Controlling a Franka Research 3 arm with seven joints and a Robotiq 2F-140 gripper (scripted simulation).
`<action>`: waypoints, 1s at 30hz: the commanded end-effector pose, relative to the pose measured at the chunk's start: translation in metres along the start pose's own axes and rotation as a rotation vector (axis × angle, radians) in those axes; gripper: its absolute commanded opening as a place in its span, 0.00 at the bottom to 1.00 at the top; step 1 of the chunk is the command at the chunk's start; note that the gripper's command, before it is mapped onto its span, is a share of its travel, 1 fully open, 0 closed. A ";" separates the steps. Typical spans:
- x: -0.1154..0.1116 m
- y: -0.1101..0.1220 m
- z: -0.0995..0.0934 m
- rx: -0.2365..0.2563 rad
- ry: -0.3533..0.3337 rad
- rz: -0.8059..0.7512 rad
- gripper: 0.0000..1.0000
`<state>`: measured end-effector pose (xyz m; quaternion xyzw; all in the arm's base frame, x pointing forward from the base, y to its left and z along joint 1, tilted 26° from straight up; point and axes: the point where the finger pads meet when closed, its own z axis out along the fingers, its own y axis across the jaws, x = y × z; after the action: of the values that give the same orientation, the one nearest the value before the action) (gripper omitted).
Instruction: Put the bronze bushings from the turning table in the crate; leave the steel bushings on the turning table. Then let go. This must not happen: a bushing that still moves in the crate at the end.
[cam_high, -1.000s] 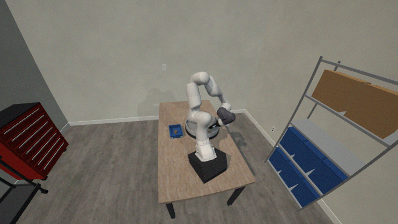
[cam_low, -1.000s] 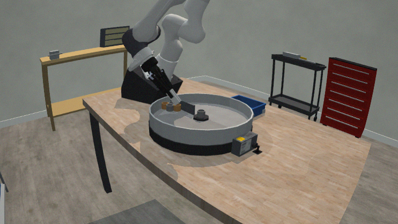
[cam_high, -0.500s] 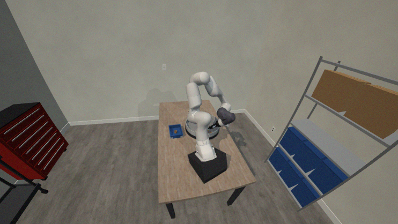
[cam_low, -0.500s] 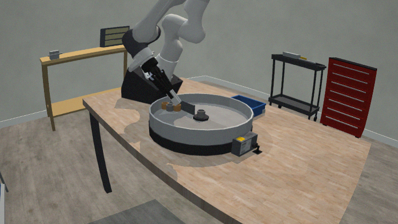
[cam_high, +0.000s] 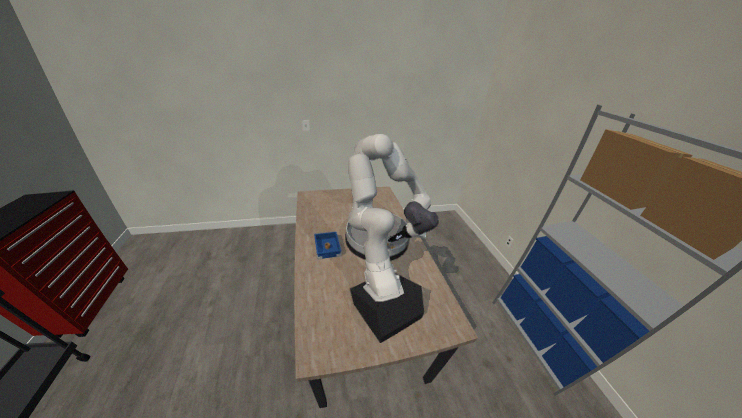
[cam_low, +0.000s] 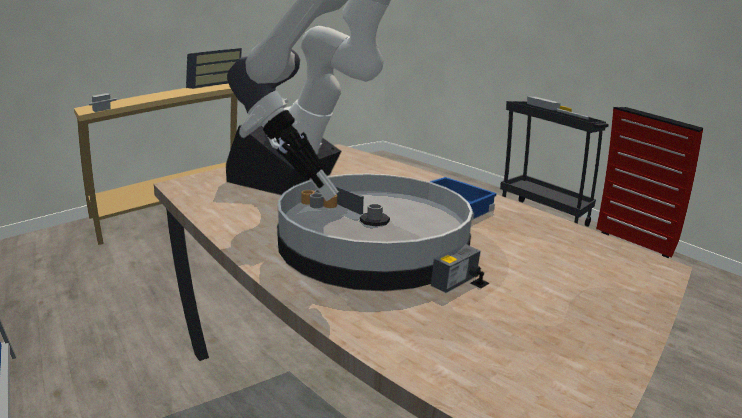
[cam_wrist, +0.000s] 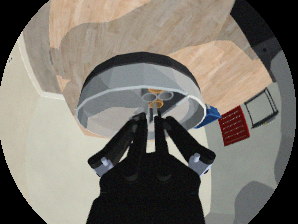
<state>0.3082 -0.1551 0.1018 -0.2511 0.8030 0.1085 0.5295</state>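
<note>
Bushing axes: the visible bushings on the round grey turning table (cam_high: 352, 248) (cam_low: 373, 254) (cam_wrist: 142, 70) stand upright; their long axes are vertical, and their open ends face up.
Bronze bushings: in the exterior view, a short orange-brown bronze cylinder (cam_low: 307, 196) (cam_wrist: 156, 90) stands near ten o'clock on the turning table; a second orange-brown bronze cylinder (cam_low: 330, 201) stands at the fingertips.
Steel bushings: two dull grey hollow steel cylinders (cam_wrist: 149, 97) (cam_wrist: 165, 95) sit among the bronze ones (the exterior view shows only one clearly).
Claw: the black two-finger gripper (cam_high: 393, 238) (cam_low: 328, 193) (cam_wrist: 151, 108) slants down from about eleven o'clock in the exterior view; its fingers are almost together at the second bronze bushing; I cannot tell whether its wall is clamped between them.
Crate: a blue square open-topped crate (cam_high: 317, 246) (cam_low: 480, 205) (cam_wrist: 211, 118) sits outside the rim, towards two o'clock in the exterior view; a small bronze-coloured piece (cam_high: 327, 245) lies inside (its axis is too small to read).
Surfaces: the turning table has a smooth faceted wall over a black base; a thin, flat grey plate (cam_low: 351, 200) stands upright inside; the tabletop (cam_high: 332, 332) (cam_low: 545, 306) (cam_wrist: 100, 37) has pale wood grain.
</note>
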 end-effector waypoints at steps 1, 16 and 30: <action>0.001 -0.001 0.001 0.000 0.003 -0.010 0.06; 0.001 -0.001 0.001 0.000 0.003 -0.010 0.06; 0.001 -0.001 0.001 0.000 0.003 -0.010 0.00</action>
<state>0.3088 -0.1574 0.1022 -0.2537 0.8025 0.1045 0.5298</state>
